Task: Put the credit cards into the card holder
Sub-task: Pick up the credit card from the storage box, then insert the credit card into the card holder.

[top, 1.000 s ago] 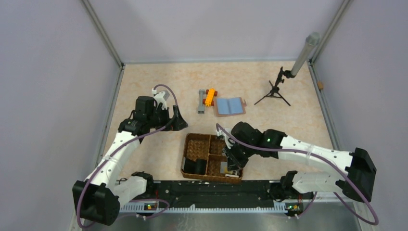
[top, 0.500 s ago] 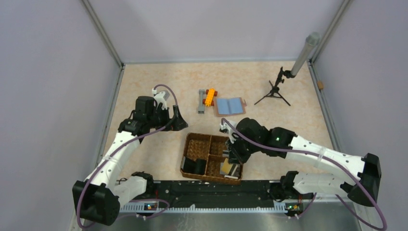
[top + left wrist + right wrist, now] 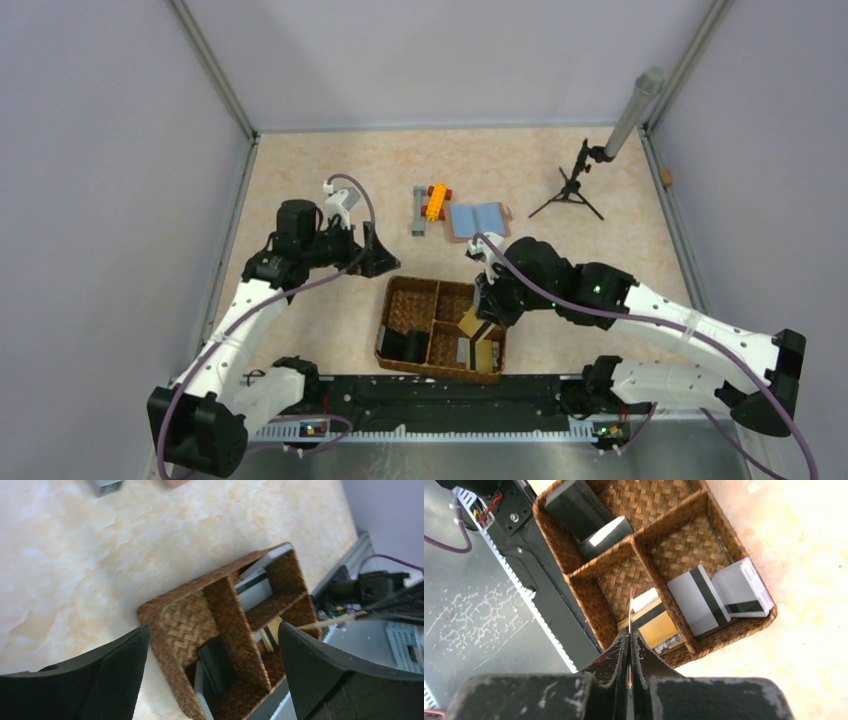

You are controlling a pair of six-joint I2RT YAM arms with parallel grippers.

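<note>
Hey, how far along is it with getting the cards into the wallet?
Nothing looks done yet: the open wallet shows only its blue lining. In hand: the right hand pinches one card above the basket. Left: carry it over, then fetch the grey striped card, white card and gold card lying in the basket. The left hand is open, holding nothing.

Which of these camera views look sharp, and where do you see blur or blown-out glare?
Top external: sharp, evenly lit, only soft shadows on the table. Left wrist: the left fingers are dark foreground blur; the basket is smeared by motion blur. Right wrist: the right fingers out of focus, the held card just a thin edge-on line, basket contents sharp, table at right washed out.
</note>
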